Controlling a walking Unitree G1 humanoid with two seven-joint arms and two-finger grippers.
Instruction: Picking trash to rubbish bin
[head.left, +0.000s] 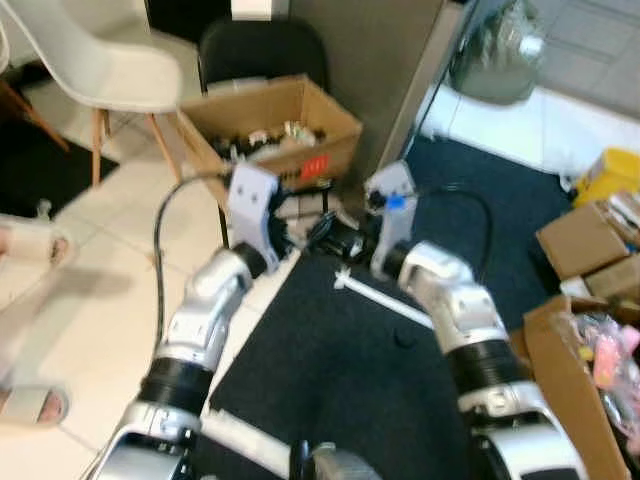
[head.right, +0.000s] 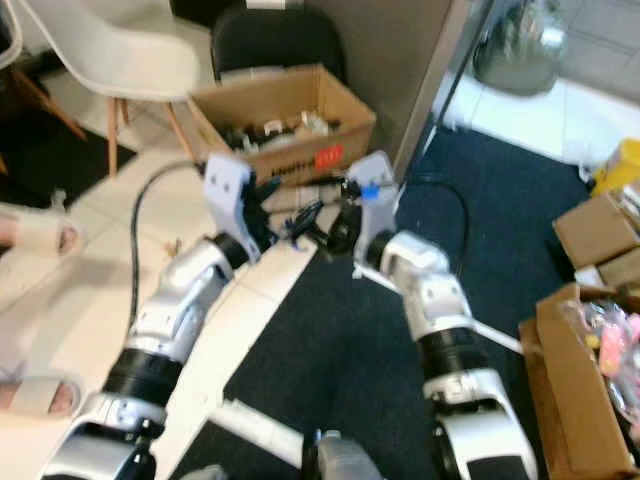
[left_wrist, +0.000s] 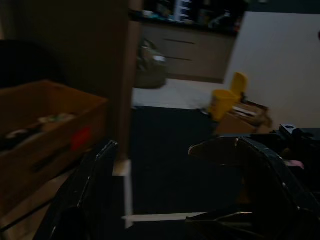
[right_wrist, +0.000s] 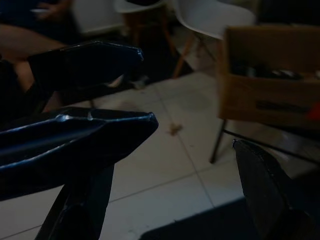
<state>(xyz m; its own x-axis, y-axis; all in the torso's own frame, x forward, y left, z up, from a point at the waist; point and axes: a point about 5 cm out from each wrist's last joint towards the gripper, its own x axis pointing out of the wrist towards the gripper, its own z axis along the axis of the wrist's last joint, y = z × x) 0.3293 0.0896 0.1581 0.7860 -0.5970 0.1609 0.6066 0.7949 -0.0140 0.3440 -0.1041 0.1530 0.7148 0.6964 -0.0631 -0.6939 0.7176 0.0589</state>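
Dark carpet (head.left: 330, 370), white stick (head.left: 385, 300) diagonal

left gripper (head.left: 285, 225) | right gripper (head.left: 345, 232) | both raised before cardboard box (head.left: 270, 128) | dark rug (head.left: 340, 370) below

Both eye views were bright enough but soft, with motion blur over the whole frame. The white tiled floor (head.left: 100, 260) at the left looked washed out, and the dark carpet (head.left: 340, 370) kept little detail. Both wrist views were dim and grainy, the near black fingers (right_wrist: 90, 130) fairly sharp at their edges.
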